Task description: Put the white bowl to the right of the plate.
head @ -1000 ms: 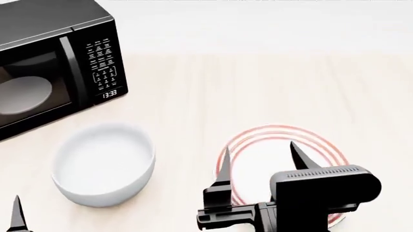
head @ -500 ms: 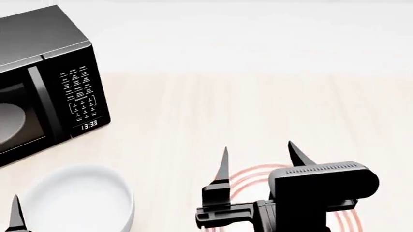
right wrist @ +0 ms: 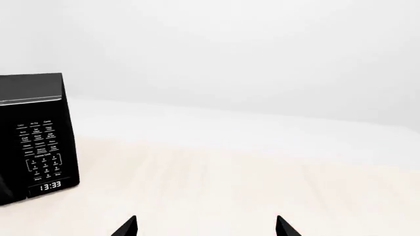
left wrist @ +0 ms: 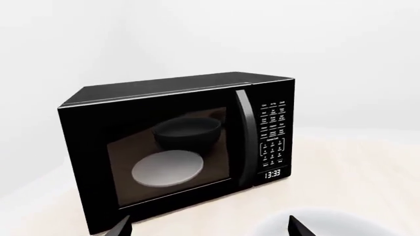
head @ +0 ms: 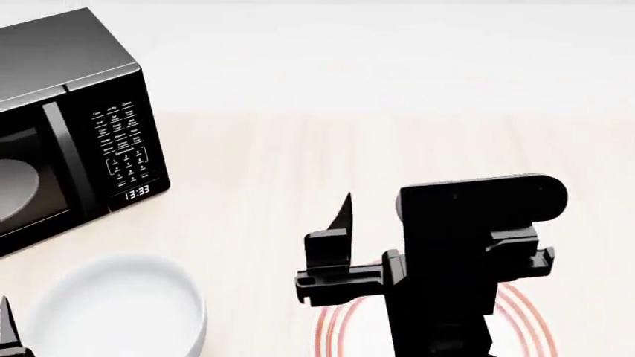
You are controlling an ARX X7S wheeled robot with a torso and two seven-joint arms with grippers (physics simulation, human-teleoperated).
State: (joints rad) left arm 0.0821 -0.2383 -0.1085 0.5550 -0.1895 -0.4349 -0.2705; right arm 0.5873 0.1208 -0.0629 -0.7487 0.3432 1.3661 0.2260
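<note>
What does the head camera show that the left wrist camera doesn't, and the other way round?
Only the head view shows the plate with its red rings and the right gripper above it. Only the left wrist view shows the whole microwave door, with the grey turntable disc behind the glass and a bowl's dark reflection above it. Both show the microwave, its keypad reading 13:33, the white bowl and the pale wooden table.

Pale wood table, black microwave, white bowl, red-ringed plate
</note>
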